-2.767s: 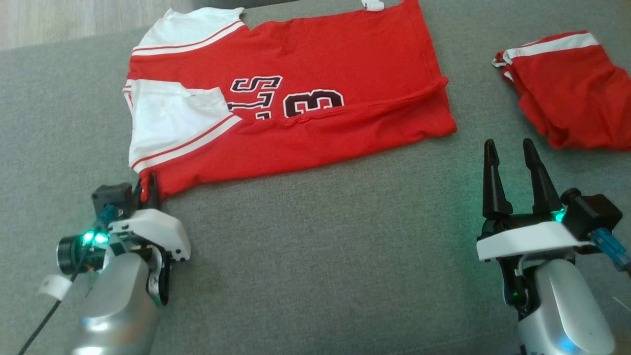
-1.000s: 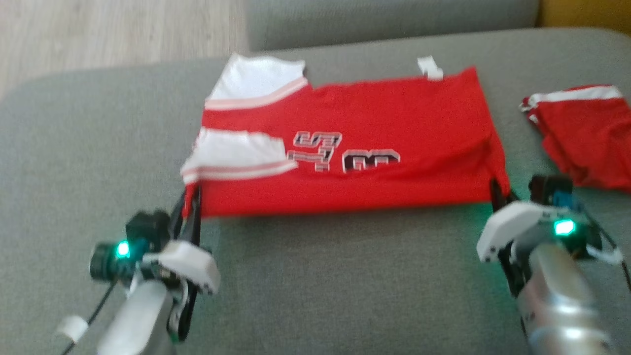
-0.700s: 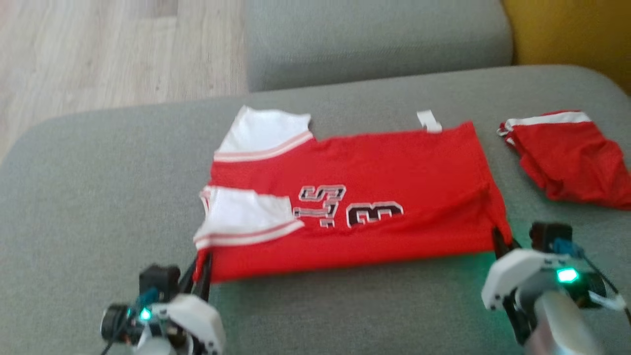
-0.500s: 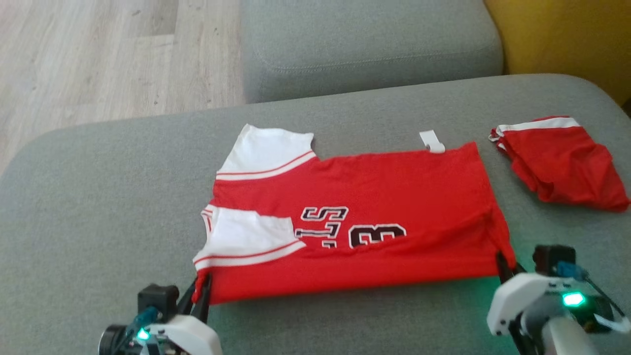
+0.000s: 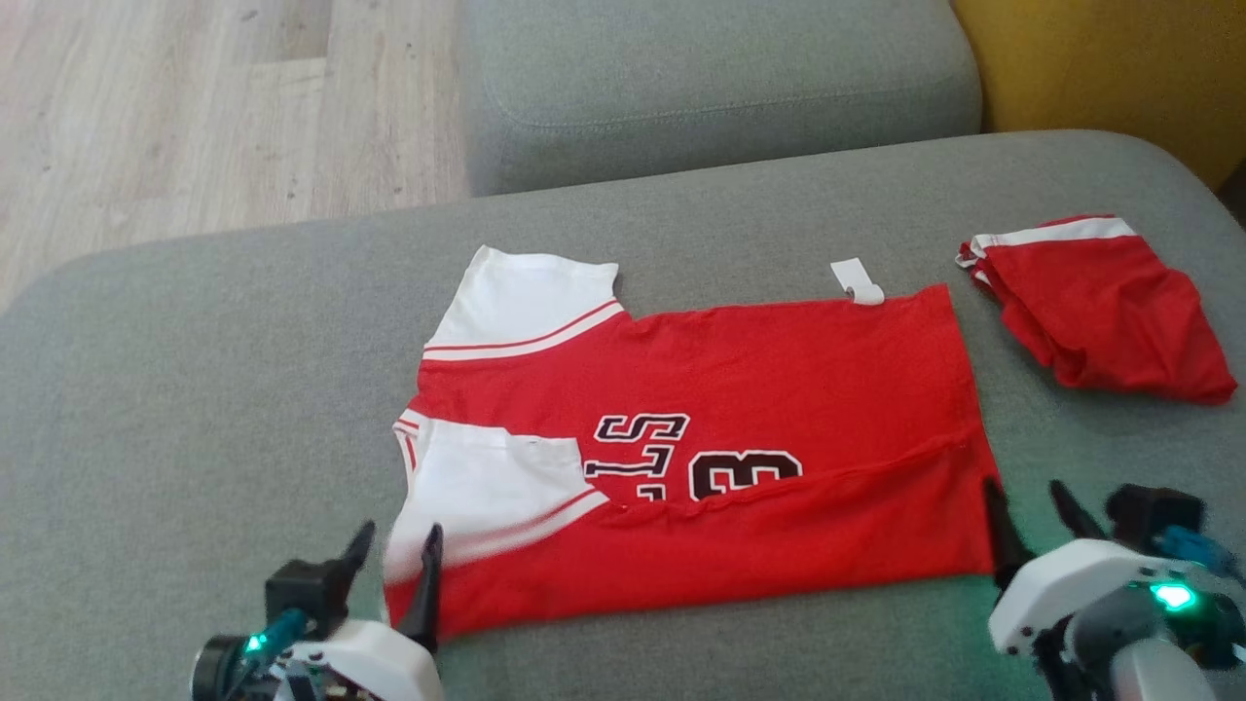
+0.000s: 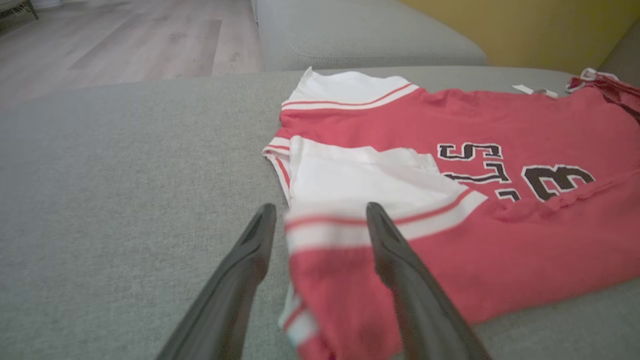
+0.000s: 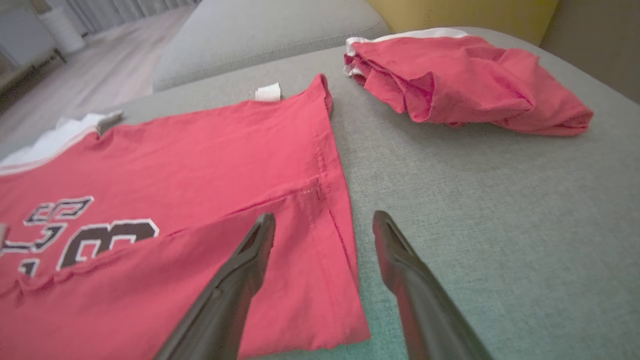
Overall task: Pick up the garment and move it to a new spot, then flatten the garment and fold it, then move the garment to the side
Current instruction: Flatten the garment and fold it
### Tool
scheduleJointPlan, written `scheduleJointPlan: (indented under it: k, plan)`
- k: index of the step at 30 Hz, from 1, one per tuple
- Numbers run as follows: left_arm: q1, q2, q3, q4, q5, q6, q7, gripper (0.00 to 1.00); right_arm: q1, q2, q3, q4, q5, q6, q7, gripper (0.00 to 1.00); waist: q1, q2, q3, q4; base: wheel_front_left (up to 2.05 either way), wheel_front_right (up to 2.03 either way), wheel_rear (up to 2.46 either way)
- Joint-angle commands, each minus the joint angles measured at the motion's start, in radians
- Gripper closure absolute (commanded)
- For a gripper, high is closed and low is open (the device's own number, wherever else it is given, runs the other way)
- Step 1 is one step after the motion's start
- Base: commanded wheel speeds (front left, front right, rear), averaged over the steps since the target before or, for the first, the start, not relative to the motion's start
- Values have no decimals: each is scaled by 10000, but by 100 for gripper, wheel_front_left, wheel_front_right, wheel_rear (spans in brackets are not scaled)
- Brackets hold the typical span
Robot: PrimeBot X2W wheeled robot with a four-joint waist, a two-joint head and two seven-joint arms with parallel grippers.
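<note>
The garment [image 5: 740, 389] is a red jersey with white sleeves and dark lettering with a "3", lying flat on the grey cushion [image 5: 195, 389], its near edge folded over. At the jersey's near left corner my left gripper [image 5: 394, 550] stands open, the white-striped sleeve edge [image 6: 330, 230] lying loose between its fingers. My right gripper [image 5: 1030, 511] is open at the near right corner, the red hem [image 7: 330, 235] lying between its fingers, free of both.
A second red garment [image 5: 1100, 307] with a white band lies bunched at the right of the cushion. A white tag [image 5: 859, 282] sticks out of the jersey's far edge. Another grey cushion [image 5: 720, 88], wood floor [image 5: 195, 107] and a yellow wall [image 5: 1119, 68] lie beyond.
Both grippers were shut on the jersey's near corners and have opened, letting the cloth drop flat. The head camera tilted up, so the whole scene shifted down the picture.
</note>
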Motion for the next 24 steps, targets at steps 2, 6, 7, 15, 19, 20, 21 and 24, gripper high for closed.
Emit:
scheduleJointPlan:
  k: [2, 6, 7, 15, 19, 20, 21, 24]
  plan:
    - [-456, 91, 518, -431, 7, 110, -476, 0, -307, -72, 177, -437, 241, -9, -482, 0, 0, 0, 67, -14, 0, 0, 0]
    - [-677, -58, 777, -705, 55, 229, -1459, 0, -451, -72, 323, -658, 636, -9, -1651, 0, 0, 0, 187, -49, 0, 0, 0]
    - [-732, -86, 844, -782, 71, 248, -1721, 0, -488, -72, 370, -742, 670, -9, -1974, 0, 0, 0, 222, -69, 0, 0, 0]
    - [-1533, -150, 1268, -1350, 285, -56, -2571, 0, -899, -72, 740, -1382, 820, -9, -3570, 0, 0, 0, 777, -332, 0, 0, 0]
    - [-2288, 107, 1213, -1208, 470, -346, -2517, 0, -1184, -72, 785, -1553, 864, -9, -3700, 0, 0, 0, 1188, -494, 0, 0, 0]
    - [-2619, 211, 1216, -1124, 516, -435, -2437, 0, -1299, -72, 804, -1604, 863, -9, -3728, 0, 0, 0, 1340, -550, 0, 0, 0]
    - [-2961, 316, 1241, -988, 550, -493, -2309, 0, -1417, -72, 816, -1650, 874, -9, -3752, 0, 0, 0, 1490, -606, 0, 0, 0]
    - [-4026, 699, 1220, -395, 527, -896, -1592, 0, -1791, -72, 868, -1749, 953, -9, -3808, 0, 0, 0, 1946, -812, 0, 0, 0]
